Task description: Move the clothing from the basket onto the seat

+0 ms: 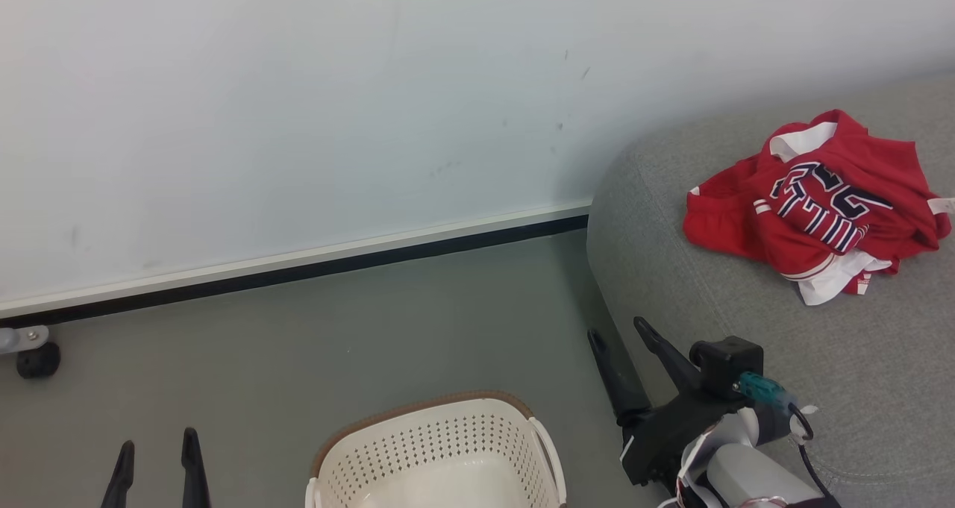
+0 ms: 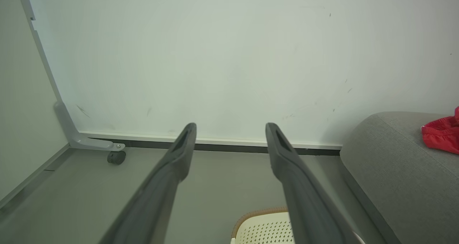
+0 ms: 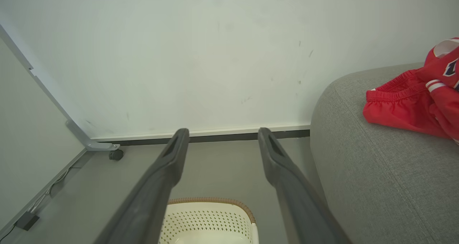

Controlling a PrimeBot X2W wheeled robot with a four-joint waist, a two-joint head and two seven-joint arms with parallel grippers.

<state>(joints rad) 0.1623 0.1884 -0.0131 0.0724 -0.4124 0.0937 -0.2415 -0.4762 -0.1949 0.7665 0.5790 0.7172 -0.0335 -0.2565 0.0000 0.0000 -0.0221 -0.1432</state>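
Note:
The red clothing [image 1: 817,202] lies bunched on the grey seat [image 1: 746,299] at the right, the jersey's navy-white lettering on top; part of it shows in the right wrist view [image 3: 412,104] and the left wrist view [image 2: 443,136]. The cream basket [image 1: 440,456] with a brown rim stands on the floor at bottom centre, and the part of its inside that shows holds nothing. My right gripper [image 1: 619,333] is open beside the seat's front corner, above and right of the basket. My left gripper [image 1: 158,442] is open at the lower left, over bare floor.
A white wall with a dark skirting strip [image 1: 298,269] runs behind the grey floor. A grey metal leg on a black castor [image 1: 33,355] stands at the far left by the wall. The seat's rounded corner [image 3: 322,104] juts out close to my right fingers.

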